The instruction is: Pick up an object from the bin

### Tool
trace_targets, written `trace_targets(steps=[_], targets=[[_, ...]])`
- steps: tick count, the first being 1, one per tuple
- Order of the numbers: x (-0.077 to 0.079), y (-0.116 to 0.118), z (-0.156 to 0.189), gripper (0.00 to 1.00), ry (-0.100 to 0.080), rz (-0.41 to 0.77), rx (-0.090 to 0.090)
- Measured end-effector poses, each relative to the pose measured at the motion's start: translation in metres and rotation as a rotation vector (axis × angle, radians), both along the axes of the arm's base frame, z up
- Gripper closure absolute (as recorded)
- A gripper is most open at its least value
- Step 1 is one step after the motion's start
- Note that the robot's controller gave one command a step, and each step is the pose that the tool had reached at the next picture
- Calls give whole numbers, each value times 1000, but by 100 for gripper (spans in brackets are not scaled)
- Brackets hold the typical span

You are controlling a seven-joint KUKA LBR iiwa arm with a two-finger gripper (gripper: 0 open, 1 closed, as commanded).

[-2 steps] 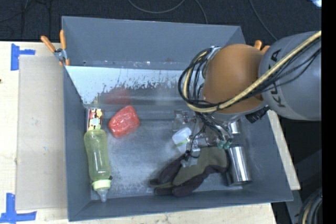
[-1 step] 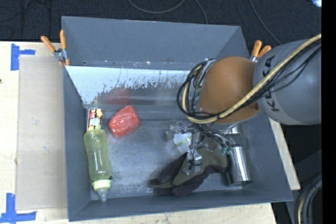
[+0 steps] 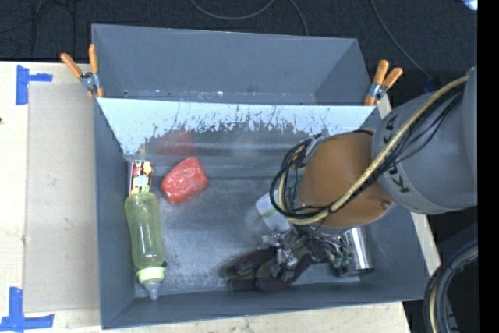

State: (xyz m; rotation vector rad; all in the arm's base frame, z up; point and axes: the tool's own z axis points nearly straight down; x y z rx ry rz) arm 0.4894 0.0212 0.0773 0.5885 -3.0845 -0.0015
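My gripper is low over the bin's front right part, mostly hidden under the arm's orange cover. Directly at its tip lies a black crumpled thing, stretched along the front wall; whether the gripper touches it I cannot tell. A shiny silver can lies on its side just right of the gripper. A small pale thing peeks out at the cover's left edge.
On the left side, a yellow-green plastic bottle lies along the left wall with its cap toward the front. A small colourful packet lies at its far end. A red lumpy thing rests beside them.
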Motion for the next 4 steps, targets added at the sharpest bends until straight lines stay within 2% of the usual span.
trace_targets(steps=[2,3,4], targets=[[-1,0,6,100,6,-3,0],[-2,-41,-7,100,-1,-48,4],[-2,-41,-7,100,-1,-49,4]])
